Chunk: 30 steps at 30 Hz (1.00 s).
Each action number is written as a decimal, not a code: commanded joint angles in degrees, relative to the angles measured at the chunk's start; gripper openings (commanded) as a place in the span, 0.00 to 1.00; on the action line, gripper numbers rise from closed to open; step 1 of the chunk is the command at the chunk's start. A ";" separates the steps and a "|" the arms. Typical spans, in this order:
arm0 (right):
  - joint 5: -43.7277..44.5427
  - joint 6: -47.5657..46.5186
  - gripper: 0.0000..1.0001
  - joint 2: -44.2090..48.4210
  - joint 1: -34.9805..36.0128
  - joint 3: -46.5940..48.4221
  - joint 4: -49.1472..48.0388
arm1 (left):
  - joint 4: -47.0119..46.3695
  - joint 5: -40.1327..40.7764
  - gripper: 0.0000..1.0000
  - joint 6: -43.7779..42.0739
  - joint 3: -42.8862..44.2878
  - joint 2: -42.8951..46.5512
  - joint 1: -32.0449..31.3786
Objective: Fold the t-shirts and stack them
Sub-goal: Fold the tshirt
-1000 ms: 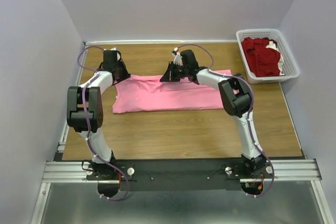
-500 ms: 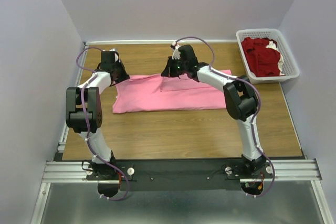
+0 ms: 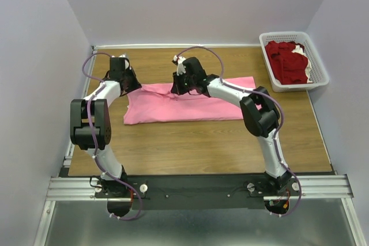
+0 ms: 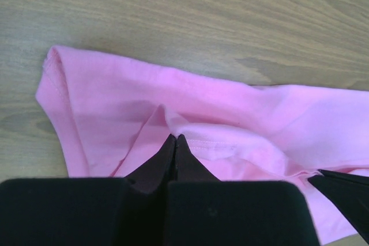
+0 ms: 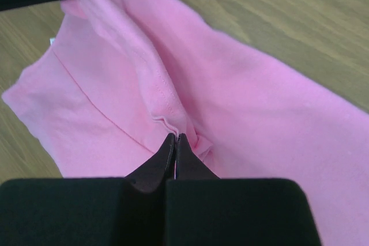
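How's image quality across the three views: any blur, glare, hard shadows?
Top view: even soft light, sharp, no glare on the table, only faint shadows around the pink shirt. Left wrist view: shirt seams crisp, left hand an underexposed black block. Right wrist view: same, right hand black, wood at the top slightly soft.

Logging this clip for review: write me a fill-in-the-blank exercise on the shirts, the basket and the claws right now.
The t-shirt spread on the table is bright ____. The dark red t-shirts lie in the white ____ at the far right corner. The left claw and right claw are each ____ on a fold of the spread t-shirt.
Missing words: pink; basket; shut.
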State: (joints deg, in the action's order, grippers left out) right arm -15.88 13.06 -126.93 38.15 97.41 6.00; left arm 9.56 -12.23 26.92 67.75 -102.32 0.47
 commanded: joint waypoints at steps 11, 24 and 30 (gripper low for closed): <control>5.59 -7.26 0.01 4.50 1.22 -7.58 2.00 | 0.19 1.51 0.00 -2.22 -2.62 -1.04 0.76; -4.33 -7.87 0.06 5.12 1.66 -7.41 2.17 | 1.42 1.68 0.00 -2.48 -3.15 0.11 0.76; -5.92 -7.35 0.07 3.45 2.01 -7.76 2.26 | 2.13 3.17 0.00 -2.92 -4.81 0.37 0.85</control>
State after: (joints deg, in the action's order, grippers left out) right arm -19.14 5.93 -122.21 39.55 90.52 6.70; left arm 10.07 -12.10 25.23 64.18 -103.09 0.75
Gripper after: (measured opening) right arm 0.063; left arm 0.007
